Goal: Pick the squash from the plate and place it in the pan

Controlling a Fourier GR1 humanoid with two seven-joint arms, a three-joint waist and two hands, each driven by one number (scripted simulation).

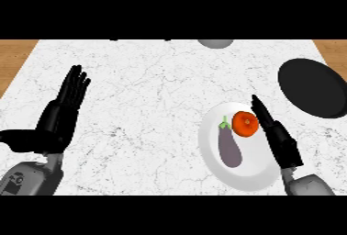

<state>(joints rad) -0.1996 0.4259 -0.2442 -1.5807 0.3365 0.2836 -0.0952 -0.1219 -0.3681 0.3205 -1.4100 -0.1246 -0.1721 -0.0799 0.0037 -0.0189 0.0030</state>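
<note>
At the far left, the left hand (59, 114) rests open on the counter, fingers straight, slightly spread and pointing away from the robot, well apart from everything else. Right of centre lies a white plate (254, 181) with 2 vegetables on it: a purple eggplant (230, 148) with a green stem on its left half, and the squash (244, 124) just beside it, toward the plate's far right part. The right hand (279, 137) shows edge-on over the plate's right rim, its fingers (261, 111) straight and pressed together, holding nothing. The squash sits right against the left side of those fingers; it may be touching them, but the angle does not settle it. The squash is small, round and orange-red, with faint ribs. Further right and farther back lies the black pan (313, 87), apart from the plate. The counter (149, 114) is white marble with grey veins; brown wood (17, 57) shows at its far corners, and a grey rounded object (215, 43) sits at the far edge.
</note>
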